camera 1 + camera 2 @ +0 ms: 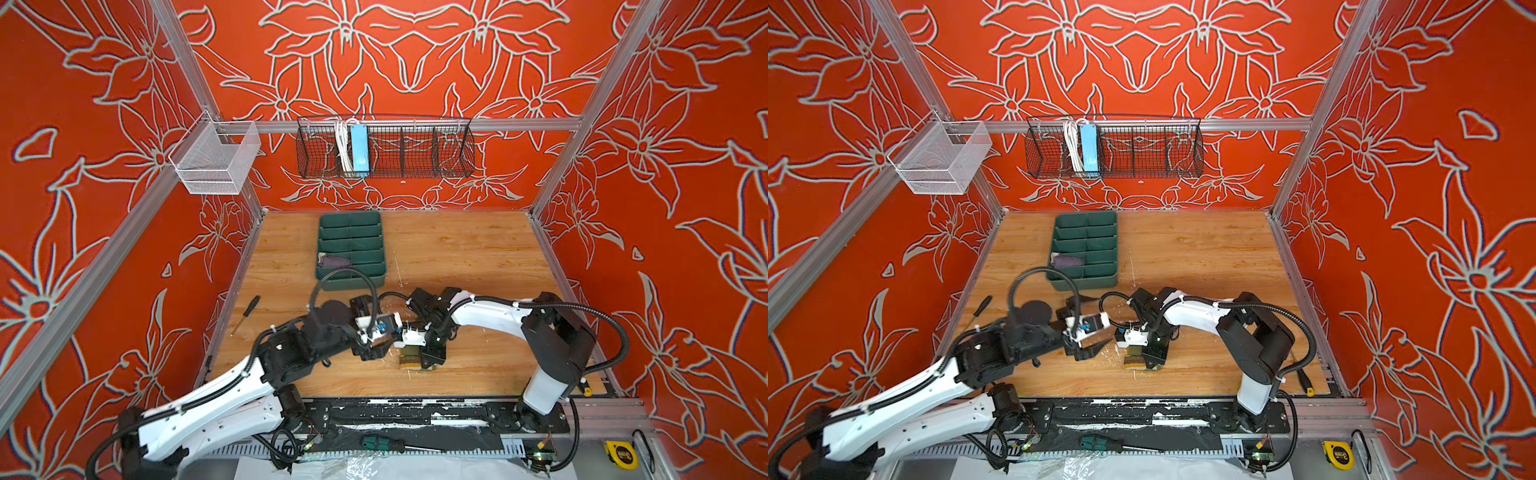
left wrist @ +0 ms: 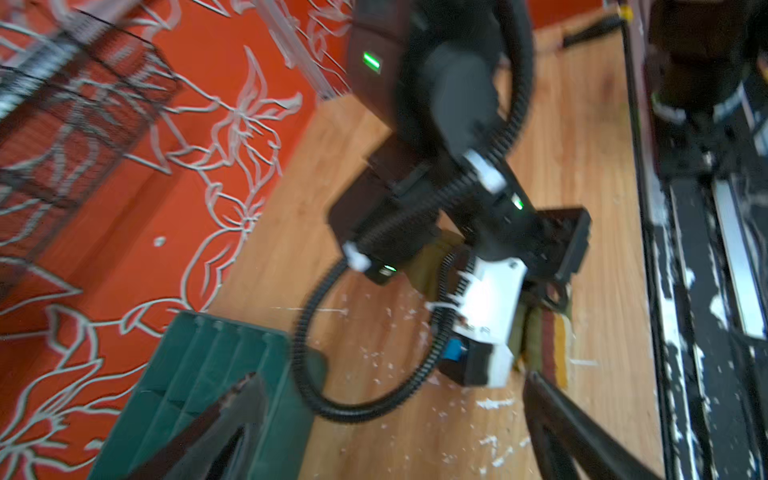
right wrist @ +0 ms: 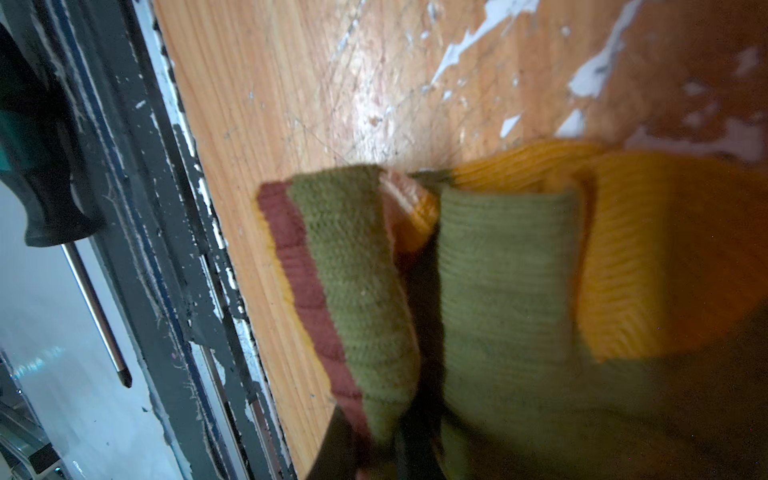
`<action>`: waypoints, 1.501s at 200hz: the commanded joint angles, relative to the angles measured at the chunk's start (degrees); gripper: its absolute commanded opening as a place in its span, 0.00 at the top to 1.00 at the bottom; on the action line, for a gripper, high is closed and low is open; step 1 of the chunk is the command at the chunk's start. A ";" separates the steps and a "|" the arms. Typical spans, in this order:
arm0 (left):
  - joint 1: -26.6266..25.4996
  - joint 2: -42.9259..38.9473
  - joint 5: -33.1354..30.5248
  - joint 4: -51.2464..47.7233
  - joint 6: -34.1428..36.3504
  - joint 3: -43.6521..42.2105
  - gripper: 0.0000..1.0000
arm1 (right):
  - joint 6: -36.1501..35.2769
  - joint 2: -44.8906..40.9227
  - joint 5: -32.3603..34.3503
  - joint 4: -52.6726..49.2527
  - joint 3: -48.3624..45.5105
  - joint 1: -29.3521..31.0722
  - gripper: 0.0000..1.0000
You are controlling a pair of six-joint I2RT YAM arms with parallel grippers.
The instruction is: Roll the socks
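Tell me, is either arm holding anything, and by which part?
The right end effector pinches the green sock by a fold near its striped cuff; the left end effector is open, empty.

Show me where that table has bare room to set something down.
The widest bare table lies between the tray and the right wall; a narrower patch between tray and screwdriver. Front centre is crowded: left gripper, right gripper, sock.

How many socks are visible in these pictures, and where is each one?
2. The purple sock lies in a left compartment of the green tray. The olive green sock is on the table near the front, in the right gripper. Others may be hidden.
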 commanded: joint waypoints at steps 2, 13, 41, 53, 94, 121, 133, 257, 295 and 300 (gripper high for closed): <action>-7.05 5.41 -12.50 6.23 -0.62 -4.34 0.07 | 0.02 0.25 4.63 -0.96 -2.94 -0.71 1.00; -10.42 9.14 -15.84 11.65 -2.92 -6.80 0.08 | 0.15 -0.08 5.63 -0.32 -3.62 -0.79 1.00; -16.52 21.74 -23.50 24.63 -8.04 -9.04 0.11 | 0.59 1.46 7.98 -0.15 -3.79 -0.87 1.00; -18.15 27.37 -25.68 27.38 -8.54 -8.11 0.14 | 0.45 2.26 8.20 -0.26 -3.62 -0.86 1.00; -19.91 39.96 -27.92 30.94 -10.26 -4.65 0.22 | 0.26 2.46 8.30 -0.12 -3.67 -0.96 1.00; -19.93 35.72 -30.87 28.41 -11.92 -5.31 0.21 | 0.60 1.17 8.95 0.68 -4.46 -1.05 1.00; -19.93 30.65 -31.46 24.79 -11.85 -6.05 0.21 | 0.72 0.92 9.42 1.00 -4.57 -1.03 1.00; -20.27 9.39 -5.66 12.27 -11.68 -6.59 0.11 | 3.97 -3.72 11.91 7.32 -5.74 -3.01 1.00; -20.37 20.87 -6.96 31.35 -18.96 -12.31 0.14 | 2.04 -5.70 11.40 8.22 -8.01 -3.48 1.00; -20.34 22.35 -7.86 32.47 -18.97 -12.03 0.15 | 2.02 -5.63 11.34 8.18 -7.88 -3.58 1.00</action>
